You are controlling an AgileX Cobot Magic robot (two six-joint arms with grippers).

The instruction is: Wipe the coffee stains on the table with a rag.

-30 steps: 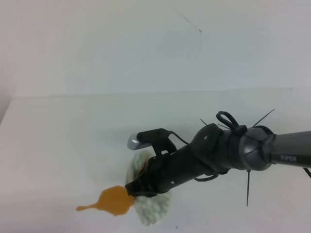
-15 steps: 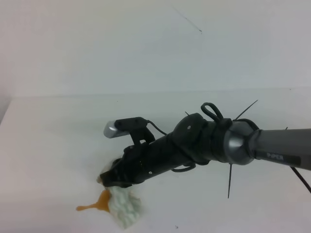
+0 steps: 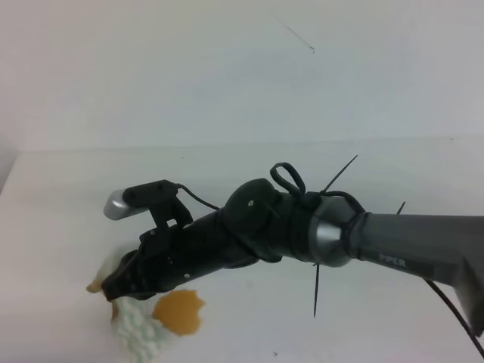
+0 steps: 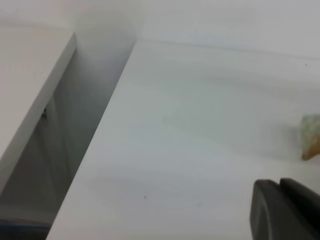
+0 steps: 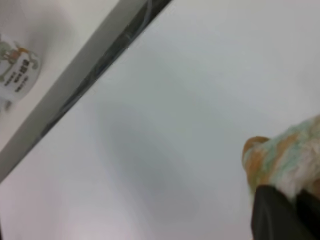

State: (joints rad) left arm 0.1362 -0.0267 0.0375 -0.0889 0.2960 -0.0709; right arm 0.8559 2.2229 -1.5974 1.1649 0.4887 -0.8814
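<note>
The coffee stain (image 3: 179,311) is an orange-brown blob on the white table (image 3: 60,212) near the front edge. My right gripper (image 3: 119,289) reaches across to the left and is shut on the rag (image 3: 144,336), a fluffy white-green cloth pressed on the table just left of the stain. In the right wrist view the rag (image 5: 285,155) shows orange-brown patches above the dark fingers (image 5: 272,210). The left wrist view shows the rag's stained edge (image 4: 311,140) at far right and my left gripper (image 4: 279,192), empty with its fingers together, low over the table (image 4: 190,125).
The table's left edge (image 4: 95,130) drops into a gap beside another pale surface (image 4: 25,90). The right wrist view shows a dark strip along the table's edge (image 5: 100,65) and a round label (image 5: 17,70) beyond it. A white wall (image 3: 227,68) stands behind.
My right gripper has dragged the rag leftward across the puddle. The stain's thin left tail is gone; the blob shows again to the right of the rag.
</note>
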